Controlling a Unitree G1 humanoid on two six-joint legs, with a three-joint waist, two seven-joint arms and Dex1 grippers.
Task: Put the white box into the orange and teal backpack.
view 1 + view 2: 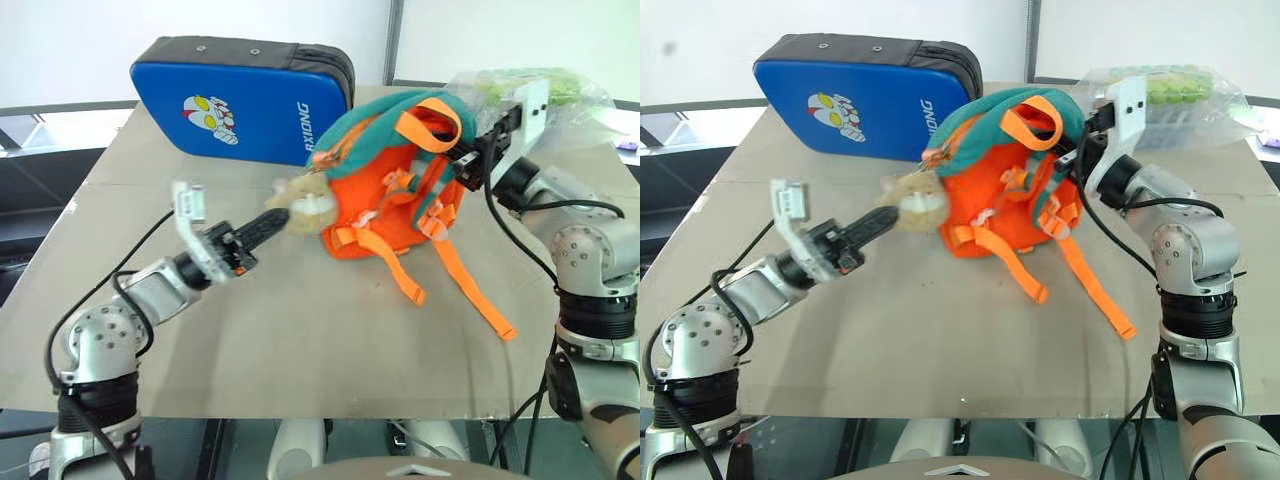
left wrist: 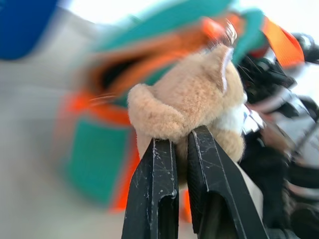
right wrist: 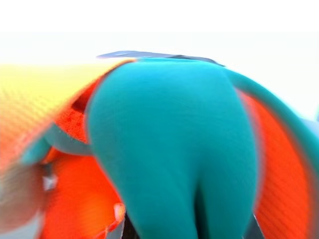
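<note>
The orange and teal backpack [image 1: 395, 185] sits upright around the middle of the desk [image 1: 300, 340], strap side facing near, its teal top bulging over an orange body. Orange straps [image 1: 470, 290] trail toward the near right across the desk. A tan plush animal toy [image 2: 189, 114] hangs off its left side, stretched leftward. Its top looks partly unzipped, though blur makes that uncertain.

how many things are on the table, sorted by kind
backpack: 1, the orange and teal backpack with its plush toy
case: 1, the blue cartoon-printed case
clear plastic bag: 1, the bag at the far right corner
total: 3
</note>
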